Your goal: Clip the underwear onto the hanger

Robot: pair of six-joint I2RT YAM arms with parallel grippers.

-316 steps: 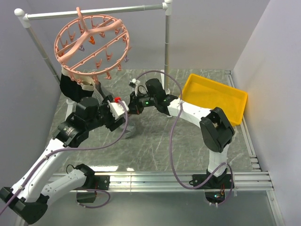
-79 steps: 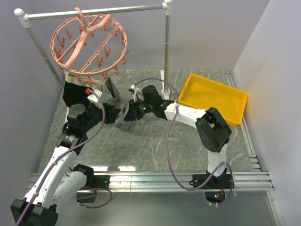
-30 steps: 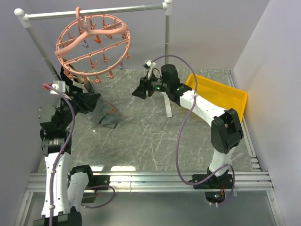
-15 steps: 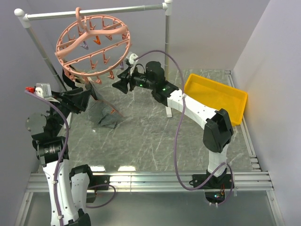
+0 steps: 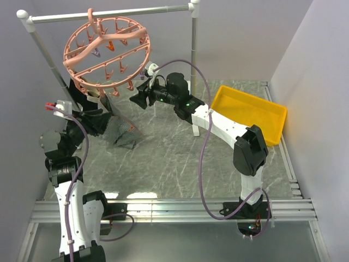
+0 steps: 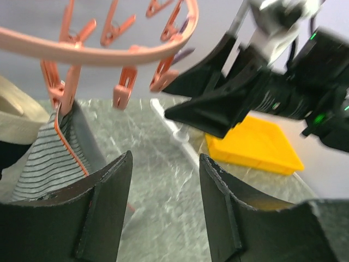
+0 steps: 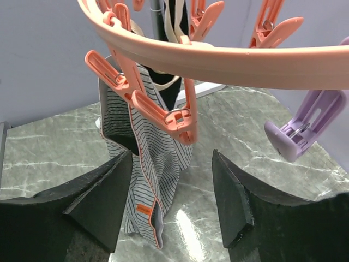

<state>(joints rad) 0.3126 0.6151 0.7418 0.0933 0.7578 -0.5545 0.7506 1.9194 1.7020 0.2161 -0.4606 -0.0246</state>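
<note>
Left gripper (image 6: 164, 158) jaws wide, empty. Right gripper (image 7: 172, 155) same, near hanger (image 7: 218, 60) rim. Underwear (image 5: 121, 131) hangs from clip at hanger's left edge. Orange tag (image 7: 143, 210) on hem, text unreadable. Grey marble-look table (image 5: 174, 158), lavender walls (image 5: 245, 33), yellow tray (image 5: 248, 109) at right.

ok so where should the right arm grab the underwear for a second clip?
Take the underwear by its orange-trimmed vertical edge, high up near the hanger. It seems to hang limp from one clip, that edge facing the right end effector, so come in level from that side, open jaws straddling the fold.
</note>
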